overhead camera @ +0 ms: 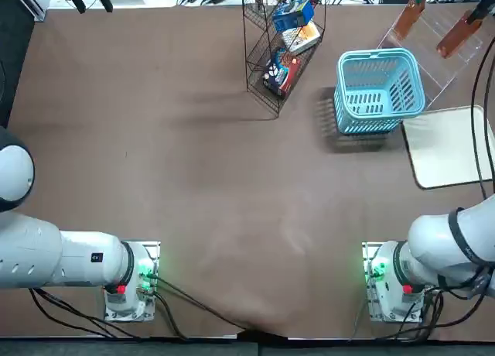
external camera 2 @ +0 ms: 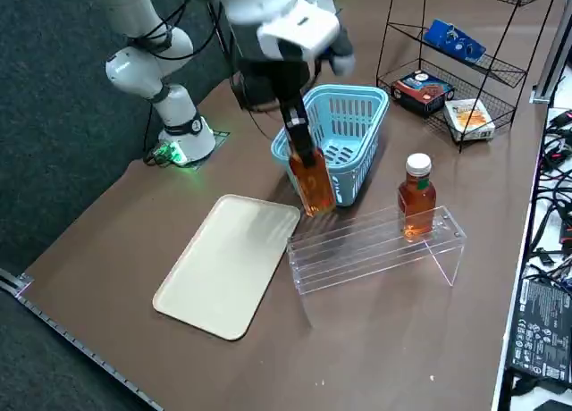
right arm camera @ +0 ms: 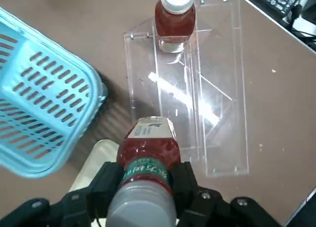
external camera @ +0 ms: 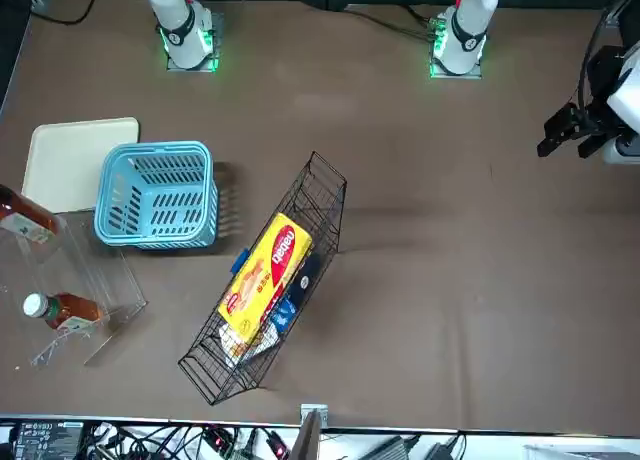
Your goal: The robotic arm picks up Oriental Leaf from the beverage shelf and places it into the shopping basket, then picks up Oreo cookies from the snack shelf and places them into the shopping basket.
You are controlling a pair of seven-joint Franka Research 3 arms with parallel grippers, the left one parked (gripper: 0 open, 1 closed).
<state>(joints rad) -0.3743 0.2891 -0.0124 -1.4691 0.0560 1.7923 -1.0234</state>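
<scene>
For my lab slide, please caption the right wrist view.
Right gripper clasping an Oriental Leaf bottle, with the clear acrylic shelf and light-blue shopping basket nearby.

Shopping basket [right arm camera: 47,96] beside right gripper [right arm camera: 150,182]: light-blue smooth plastic, slotted. Beverage shelf [right arm camera: 217,89] ahead of gripper: clear glossy acrylic, bright reflections. Oriental Leaf [right arm camera: 149,153] between gripper's fingers: see-through glossy bottle, smooth plastic-looking cap. Snack shelf [external camera 2: 514,71], well apart from gripper: black thin metal-looking wire. Tabletop [external camera 2: 402,339] beneath gripper: smooth brown, mostly matt.

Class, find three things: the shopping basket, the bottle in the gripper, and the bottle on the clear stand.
Basket [overhead camera: 376,54]: top view, rim.
Held bottle [right arm camera: 149,150]: right wrist view, body.
Standing bottle [external camera 2: 416,201]: right side view, body.
</scene>
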